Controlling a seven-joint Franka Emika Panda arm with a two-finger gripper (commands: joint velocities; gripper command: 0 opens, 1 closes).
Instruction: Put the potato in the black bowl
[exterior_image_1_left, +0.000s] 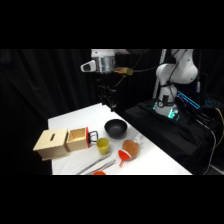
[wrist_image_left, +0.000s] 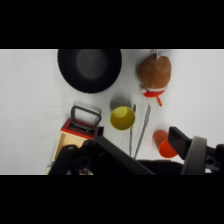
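Potato (exterior_image_1_left: 131, 147) with an orange-red piece on the white tabletop (exterior_image_1_left: 70, 119), just beside the black bowl (exterior_image_1_left: 116, 128) but outside it, yellow cup (exterior_image_1_left: 103, 145) and metal tongs (wrist_image_left: 139, 131) nearby, claw (exterior_image_1_left: 100, 65) high above, cannot tell whether spread or pressed together.

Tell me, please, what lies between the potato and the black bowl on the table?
Nothing: in the wrist view only bare white table separates the potato from the black bowl. The yellow cup sits below that gap.
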